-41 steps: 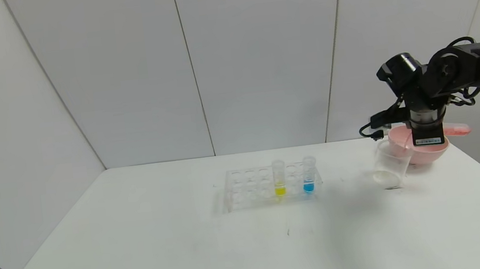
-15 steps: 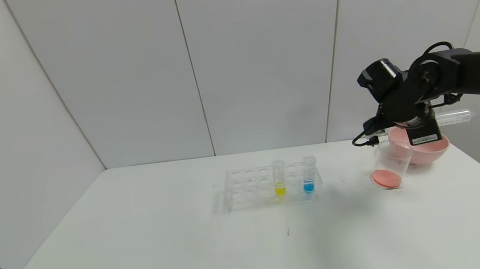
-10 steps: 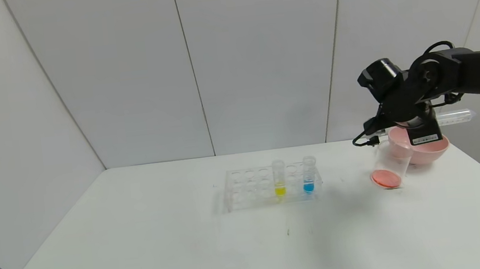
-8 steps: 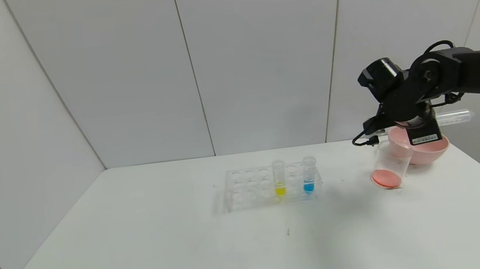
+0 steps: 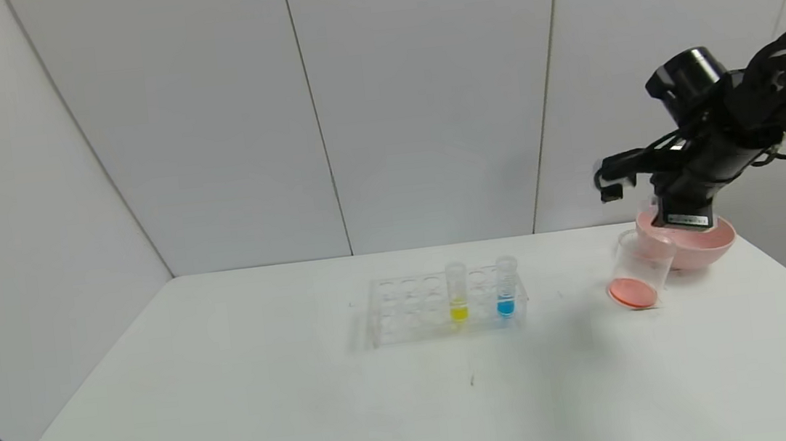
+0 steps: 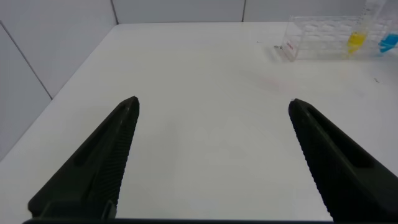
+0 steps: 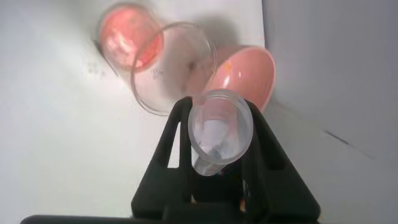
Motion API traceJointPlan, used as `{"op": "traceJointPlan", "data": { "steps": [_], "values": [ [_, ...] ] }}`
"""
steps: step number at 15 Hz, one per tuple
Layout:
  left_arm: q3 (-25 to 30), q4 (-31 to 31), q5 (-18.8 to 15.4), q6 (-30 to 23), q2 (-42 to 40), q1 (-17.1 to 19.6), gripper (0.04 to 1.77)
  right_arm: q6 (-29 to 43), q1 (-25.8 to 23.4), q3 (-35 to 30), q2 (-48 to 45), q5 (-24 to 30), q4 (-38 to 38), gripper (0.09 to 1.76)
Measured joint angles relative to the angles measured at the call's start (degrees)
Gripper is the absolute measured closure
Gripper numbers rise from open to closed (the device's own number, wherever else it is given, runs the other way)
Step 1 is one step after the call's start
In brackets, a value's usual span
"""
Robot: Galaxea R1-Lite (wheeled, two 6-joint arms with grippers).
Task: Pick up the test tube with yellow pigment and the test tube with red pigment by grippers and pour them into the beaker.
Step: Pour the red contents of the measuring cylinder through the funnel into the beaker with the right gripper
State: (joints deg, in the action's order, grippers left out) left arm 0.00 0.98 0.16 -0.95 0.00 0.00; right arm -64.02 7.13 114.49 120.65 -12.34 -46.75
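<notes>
My right gripper [image 5: 681,218] hangs over the pink bowl [image 5: 702,246], just behind the beaker [image 5: 636,274]. In the right wrist view it [image 7: 219,113] is shut on a clear test tube [image 7: 221,127] that looks empty, its open mouth facing the camera. The beaker [image 7: 174,68] holds orange-red liquid at its bottom. The test tube with yellow pigment [image 5: 457,291] stands in the clear rack [image 5: 402,308]. My left gripper [image 6: 211,109] is open and empty, low over the table far from the rack, out of the head view.
A blue-liquid tube [image 5: 506,286] stands in the rack next to the yellow one; both show in the left wrist view, yellow [image 6: 356,40] and blue [image 6: 388,42]. The pink bowl [image 7: 242,71] touches the beaker. The table's right edge is close behind the bowl.
The red liquid has gone from the tube into the beaker. In the last half second my right wrist rose and swung right, and the emptied tube no longer sticks out sideways.
</notes>
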Motion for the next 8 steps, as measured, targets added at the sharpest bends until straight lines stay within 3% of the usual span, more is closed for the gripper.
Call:
{"op": "traceJointPlan", "data": {
  "steps": [2, 3, 6, 8],
  "values": [
    [0.0, 0.0, 0.0, 0.0, 0.0, 0.0, 0.09, 4.17, -3.04, -0.41, -2.85, 11.11, -0.99, 1.33],
    [0.0, 0.0, 0.0, 0.0, 0.0, 0.0, 0.09, 9.69, -4.22, -0.61, -4.23, 16.06, -1.06, 1.33],
    [0.0, 0.0, 0.0, 0.0, 0.0, -0.02, 0.09, 28.11, -5.57, -0.85, -8.3, 27.03, -1.1, 1.33],
    [0.0, 0.0, 0.0, 0.0, 0.0, 0.0, 0.09, 34.06, -7.7, -1.88, -11.58, 34.04, -1.01, 1.33]
  ]
}}
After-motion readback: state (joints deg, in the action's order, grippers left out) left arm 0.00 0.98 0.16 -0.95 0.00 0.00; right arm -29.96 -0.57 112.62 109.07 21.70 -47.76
